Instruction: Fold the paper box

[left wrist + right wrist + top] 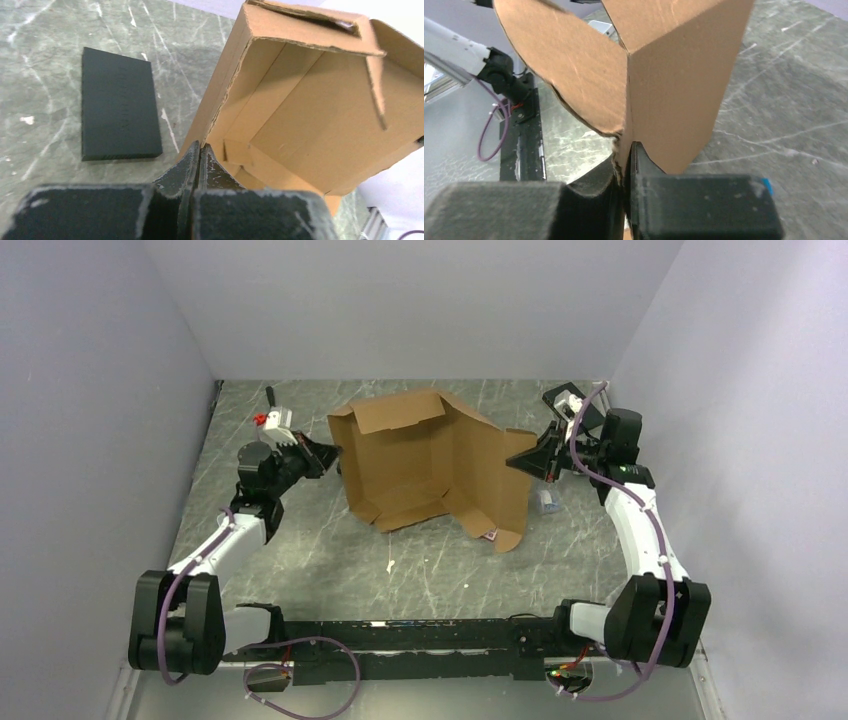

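Two grippers flank the paper box (430,465) mid-frame: left gripper (334,453) pressed together against its left edge, right gripper (511,462) pinching its right wall.

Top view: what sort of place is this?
Likely a lab test cell: plain walls enclose a marbled tabletop, with the left arm and right arm mounted on a black rail at its near edge.
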Tool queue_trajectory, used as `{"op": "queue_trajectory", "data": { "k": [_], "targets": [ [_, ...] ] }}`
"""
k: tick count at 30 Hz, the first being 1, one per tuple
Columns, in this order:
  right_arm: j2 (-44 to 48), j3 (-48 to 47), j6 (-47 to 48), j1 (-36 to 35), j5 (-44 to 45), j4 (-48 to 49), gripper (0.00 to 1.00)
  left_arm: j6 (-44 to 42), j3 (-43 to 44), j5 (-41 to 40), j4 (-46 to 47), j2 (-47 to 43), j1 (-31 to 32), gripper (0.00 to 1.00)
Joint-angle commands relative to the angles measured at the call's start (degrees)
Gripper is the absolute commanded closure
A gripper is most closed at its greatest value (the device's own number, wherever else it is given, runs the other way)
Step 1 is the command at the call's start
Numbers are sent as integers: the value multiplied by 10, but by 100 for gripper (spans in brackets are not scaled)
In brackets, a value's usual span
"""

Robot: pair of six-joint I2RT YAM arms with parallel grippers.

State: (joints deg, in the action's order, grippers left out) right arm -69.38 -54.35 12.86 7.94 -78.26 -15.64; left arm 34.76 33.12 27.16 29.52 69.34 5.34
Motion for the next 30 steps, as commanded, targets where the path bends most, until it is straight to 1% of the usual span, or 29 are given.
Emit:
{"op": "queue_trajectory", "data": {
  "k": [1,5,8,11,13,18,20,21,22,24,26,30],
  "targets": [
    [-19,11,-56,0,48,68,89,-46,23,-12,-33,-10,4,100],
    [-33,23,-87,-3,46,102,83,-56,34,-4,-49,3,4,100],
    [-39,26,-91,-8,47,108,71,-60,38,2,-53,9,4,100],
    [-40,30,-90,-14,63,112,64,-63,39,10,-51,12,4,100],
    [-41,32,-92,-19,79,116,62,-63,39,16,-50,12,4,100],
    [-46,42,-114,-36,130,146,61,-66,35,27,-47,7,4,100],
    [-46,46,-121,-45,156,154,63,-66,33,30,-46,6,4,100],
    [-46,47,-125,-49,169,161,67,-66,32,31,-46,6,4,100],
    [-46,48,-127,-54,180,171,72,-64,31,32,-45,5,4,100],
    [-46,49,-128,-61,199,178,88,-59,30,32,-43,6,4,100],
    [-45,49,-140,-62,197,182,99,-53,31,29,-44,5,4,100],
    [-28,60,-178,-63,135,224,100,-36,37,19,-49,3,4,100]
  ]
}}
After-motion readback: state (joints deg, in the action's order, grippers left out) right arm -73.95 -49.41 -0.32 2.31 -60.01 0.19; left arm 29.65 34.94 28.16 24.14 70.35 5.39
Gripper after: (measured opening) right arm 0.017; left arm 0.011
